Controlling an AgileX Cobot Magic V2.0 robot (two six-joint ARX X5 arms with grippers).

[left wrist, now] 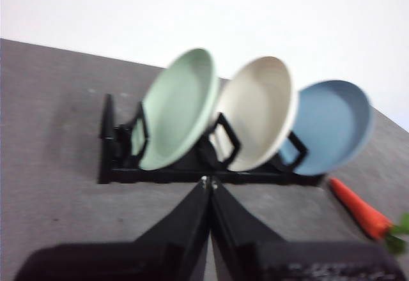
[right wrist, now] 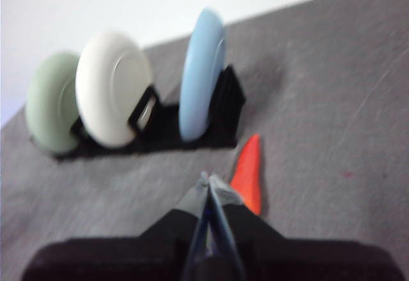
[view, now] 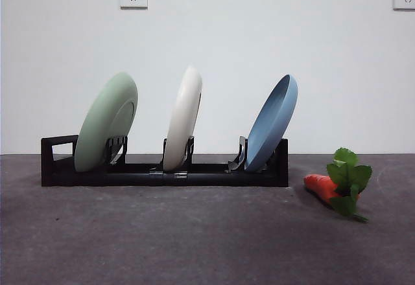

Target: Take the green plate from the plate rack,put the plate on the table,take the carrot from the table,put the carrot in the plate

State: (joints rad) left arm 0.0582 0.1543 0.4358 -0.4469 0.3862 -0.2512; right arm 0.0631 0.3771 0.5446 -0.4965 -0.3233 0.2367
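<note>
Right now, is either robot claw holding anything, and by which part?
Nothing is held. The left gripper and right gripper are shut and empty; the green plate sits in the plate rack, the carrot on the table.

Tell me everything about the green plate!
The green plate is big, round and pale sage green, with a smooth matte look and a raised rim. It stands on its edge in the black plate rack, in the slot nearest the rack's loop handle, leaning toward the white plate without touching it. Only the rack touches it. Neither gripper is on it.
</note>
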